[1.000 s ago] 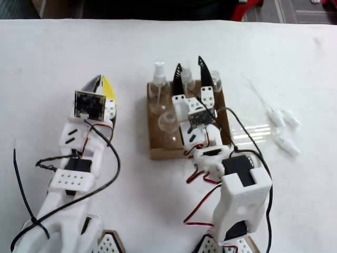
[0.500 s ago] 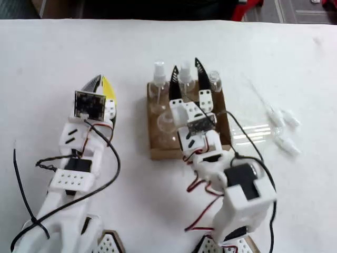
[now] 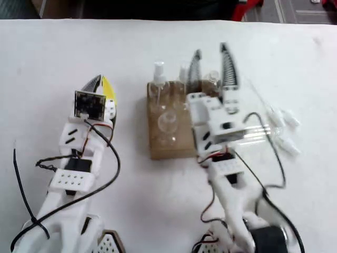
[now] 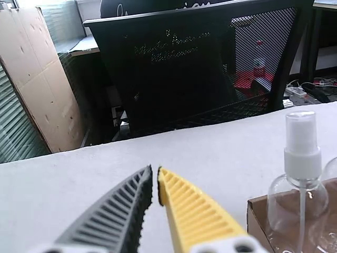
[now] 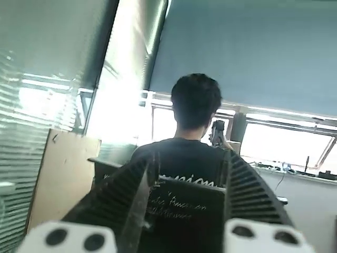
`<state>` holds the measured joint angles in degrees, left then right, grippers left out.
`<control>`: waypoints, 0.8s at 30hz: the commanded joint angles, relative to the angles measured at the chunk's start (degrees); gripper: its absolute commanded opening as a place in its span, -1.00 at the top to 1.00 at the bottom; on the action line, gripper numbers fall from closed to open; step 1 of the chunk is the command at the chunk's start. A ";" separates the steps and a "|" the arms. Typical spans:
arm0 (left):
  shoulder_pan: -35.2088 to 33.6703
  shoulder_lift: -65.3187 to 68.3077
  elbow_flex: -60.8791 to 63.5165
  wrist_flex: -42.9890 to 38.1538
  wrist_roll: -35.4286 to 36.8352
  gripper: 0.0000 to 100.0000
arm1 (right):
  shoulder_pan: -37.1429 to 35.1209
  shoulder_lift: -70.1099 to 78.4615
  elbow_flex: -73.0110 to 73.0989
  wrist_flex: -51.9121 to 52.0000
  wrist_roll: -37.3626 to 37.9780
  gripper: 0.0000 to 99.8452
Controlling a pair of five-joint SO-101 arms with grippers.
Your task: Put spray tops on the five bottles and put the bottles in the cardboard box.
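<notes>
The cardboard box [image 3: 158,150] lies mid-table with several clear bottles in it. Two at its far side carry white spray tops [image 3: 159,71], and a topless bottle [image 3: 167,121] stands nearer. The left wrist view has a topped bottle [image 4: 300,179] at the box corner [image 4: 258,211]. Loose spray tops [image 3: 281,118] lie on the table to the right of the box. My right gripper [image 3: 210,50] [image 5: 189,163] hangs open and empty above the box's far right part, tilted upward. My left gripper [image 3: 101,79] [image 4: 155,174] is shut and empty, left of the box.
A clear bottle [image 3: 258,132] seems to lie on its side just right of the box. The white table [image 3: 52,52] is bare to the left and at the back. A black mesh chair [image 4: 200,68] stands beyond the far edge.
My right gripper has risen out of the box, tilted upward and shifted to the right, still open. The left arm has stayed put.
</notes>
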<state>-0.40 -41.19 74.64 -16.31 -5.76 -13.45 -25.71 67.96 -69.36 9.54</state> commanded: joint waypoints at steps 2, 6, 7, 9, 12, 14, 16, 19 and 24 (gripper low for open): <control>-0.22 -0.13 -0.79 -1.49 -0.53 0.95 | 12.00 -16.92 -2.99 22.29 -9.49 0.68; 0.84 -0.13 -0.62 -1.41 -0.62 0.95 | 24.48 -26.51 -13.36 50.77 -23.65 0.68; 1.01 -0.13 -0.53 -1.41 -0.62 0.95 | 26.95 -27.47 -17.05 58.15 -27.08 0.68; 0.92 -0.13 -0.53 -1.41 -0.62 0.95 | 31.16 -27.47 -23.65 70.81 -33.23 0.68; 0.66 -0.13 -0.53 -1.41 -0.62 0.95 | 36.26 -25.45 -30.33 82.24 -39.74 0.68; 0.66 -0.13 -0.53 -1.41 -0.62 0.95 | 38.90 -23.60 -31.82 84.00 -41.85 0.68; 0.66 -0.13 -0.53 -1.41 -0.62 0.95 | 40.75 -21.93 -31.74 83.91 -42.11 0.68; 0.66 -0.13 -0.53 -1.41 -0.62 0.95 | 42.33 -18.77 -31.03 84.26 -42.11 0.68; 0.92 -0.13 -0.53 -1.41 -0.62 0.95 | 44.18 -10.24 -30.51 84.35 -42.55 0.68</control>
<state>-0.13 -41.19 74.64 -16.31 -5.76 29.36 -39.52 39.47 14.51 -32.40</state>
